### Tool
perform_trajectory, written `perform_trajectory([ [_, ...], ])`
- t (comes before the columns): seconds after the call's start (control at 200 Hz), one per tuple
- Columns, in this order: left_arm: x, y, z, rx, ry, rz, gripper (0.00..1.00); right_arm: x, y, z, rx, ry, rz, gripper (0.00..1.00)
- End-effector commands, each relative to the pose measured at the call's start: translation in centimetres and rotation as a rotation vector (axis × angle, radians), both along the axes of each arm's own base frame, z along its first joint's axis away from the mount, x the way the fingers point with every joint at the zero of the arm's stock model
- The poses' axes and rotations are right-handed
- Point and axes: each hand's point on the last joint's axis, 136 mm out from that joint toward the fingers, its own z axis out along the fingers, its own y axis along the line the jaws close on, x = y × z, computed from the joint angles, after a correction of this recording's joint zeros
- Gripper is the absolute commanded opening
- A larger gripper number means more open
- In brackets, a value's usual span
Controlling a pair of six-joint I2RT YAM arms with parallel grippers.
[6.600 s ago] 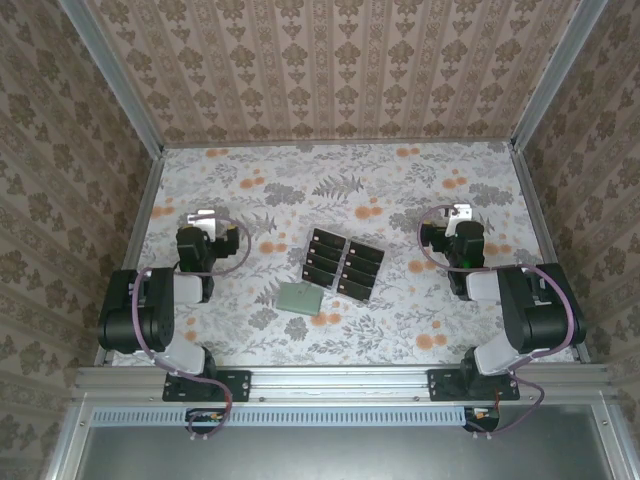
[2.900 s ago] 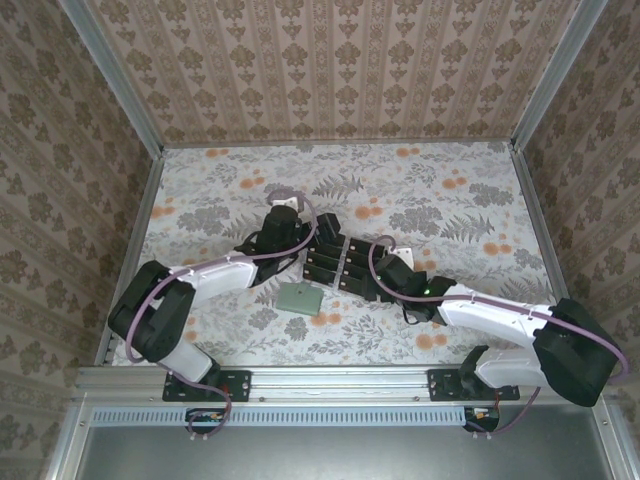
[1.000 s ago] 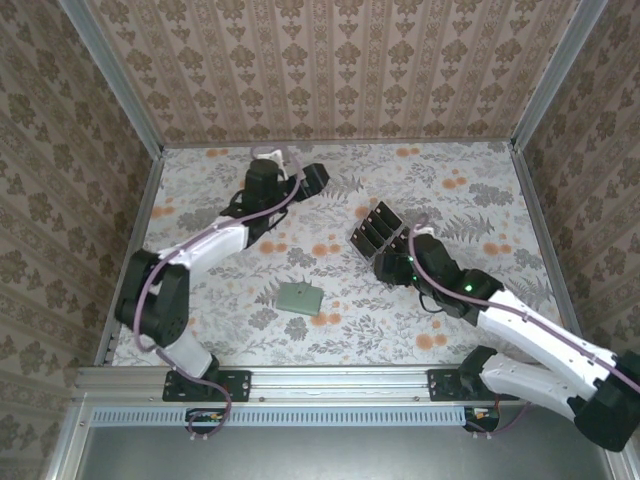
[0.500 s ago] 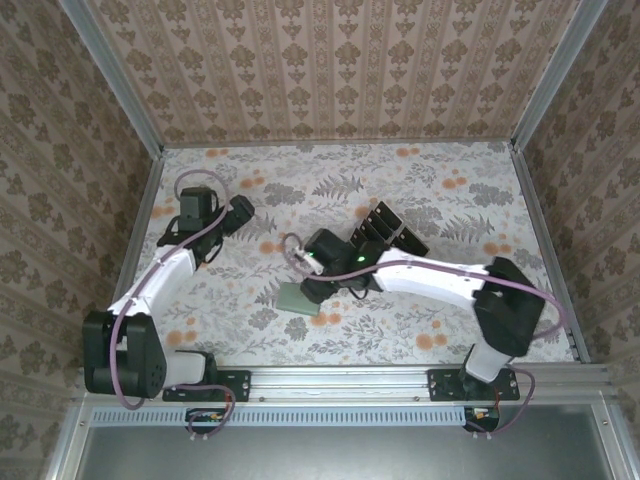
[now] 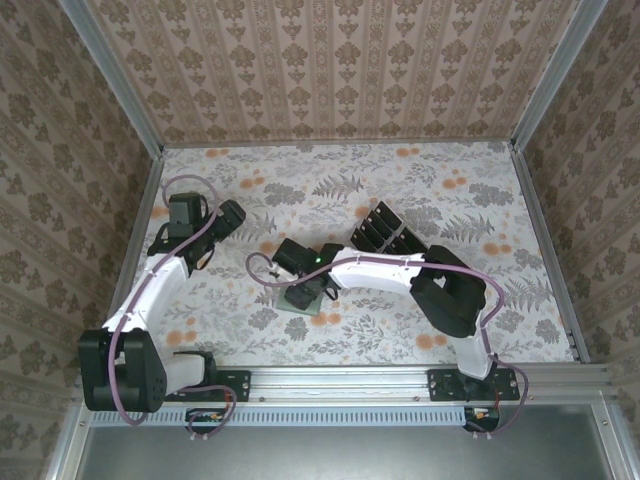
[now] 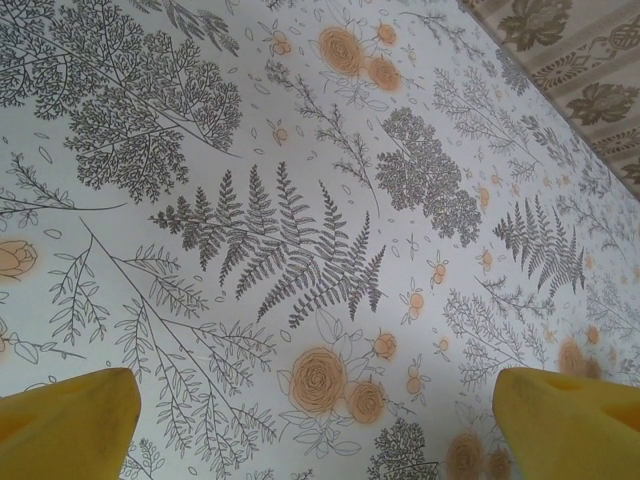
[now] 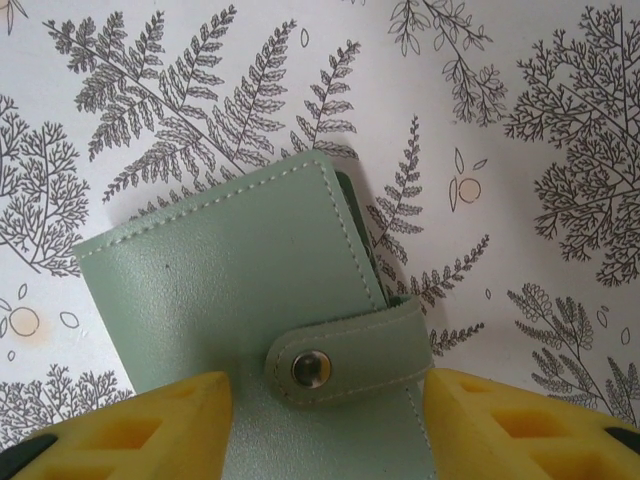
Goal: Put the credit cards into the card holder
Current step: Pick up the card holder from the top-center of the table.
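Your right gripper (image 7: 325,400), its yellow fingers half-spread, straddles the snapped-shut, stitched sage-green card holder (image 7: 230,270), which lies flat on the fern-printed table (image 7: 520,120). Your left gripper (image 6: 320,420) hovers wide open over the table.

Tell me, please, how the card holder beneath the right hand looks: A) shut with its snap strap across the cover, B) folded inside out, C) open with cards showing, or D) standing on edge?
A: the right wrist view shows the card holder lying flat and shut, its strap with the metal snap lapped over the front cover.
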Motion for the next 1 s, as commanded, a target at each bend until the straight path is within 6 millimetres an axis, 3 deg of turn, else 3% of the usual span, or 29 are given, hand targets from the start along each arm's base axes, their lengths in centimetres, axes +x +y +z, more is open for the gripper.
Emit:
perform_trajectory([
  [0.0, -0.5, 0.1, -0.1, -0.010, 0.002, -0.009, 1.00, -0.1, 0.3, 0.0, -0.032, -0.005, 0.022, 0.55],
  [0.265, -0.4, 0.1, -0.3, -0.017, 0.001, -0.008, 1.00, 0.0, 0.3, -1.4, -0.062, 0.007, 0.016, 0.53],
  [0.5, -0.5, 0.1, -0.4, -0.020, 0.004, -0.010, 1.00, 0.4, -0.7, -2.4, -0.098, -0.010, -0.003, 0.36],
  [0.65, -0.4, 0.0, -0.3, -0.023, 0.001, -0.014, 1.00, 1.1, -1.5, -2.5, -0.088, 0.001, -0.043, 0.20],
  [0.785, -0.3, -0.3, -0.2, -0.030, -0.004, -0.029, 1.00, 1.7, -2.0, -1.9, -0.060, 0.023, -0.072, 0.00],
  [0.995, -0.5, -1.0, -0.3, -0.058, -0.002, -0.062, 1.00, 3.0, -2.5, 1.2, 0.052, 0.033, -0.156, 0.00],
])
